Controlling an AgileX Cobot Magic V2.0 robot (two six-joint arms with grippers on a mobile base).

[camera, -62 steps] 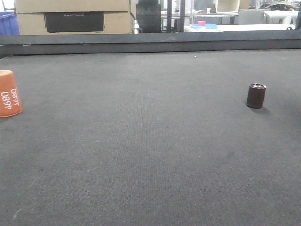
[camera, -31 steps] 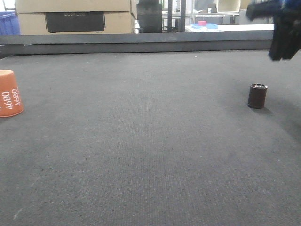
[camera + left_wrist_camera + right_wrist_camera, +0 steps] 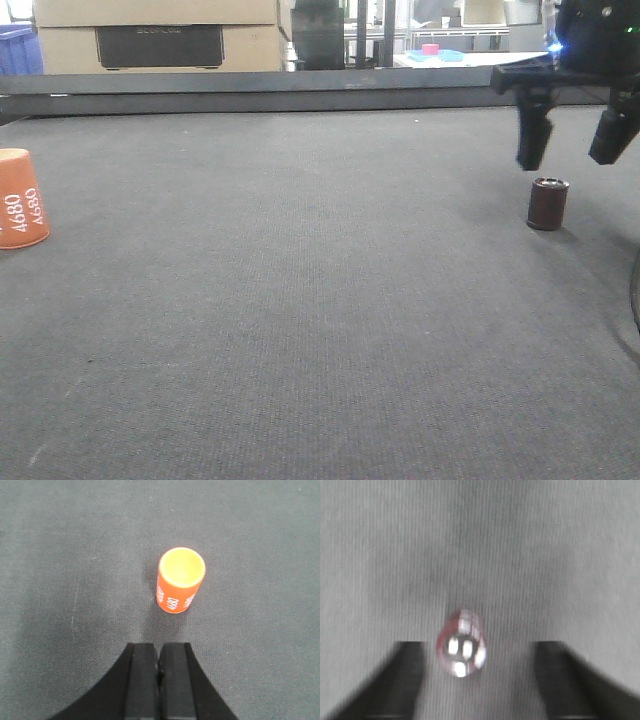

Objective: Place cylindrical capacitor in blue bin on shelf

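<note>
Jaws of the right gripper (image 3: pixel 568 160) stand wide apart, holding nothing, hanging just above the small dark brown cylindrical capacitor (image 3: pixel 547 203); capacitor upright on the dark grey textured counter (image 3: pixel 300 320), far right side; right wrist view blurred, capacitor between the fingers, touching neither; left gripper (image 3: pixel 159 680) jaws pressed together, empty; orange tapered piece (image 3: pixel 181 580) marked "4680" upright just ahead of it.
</note>
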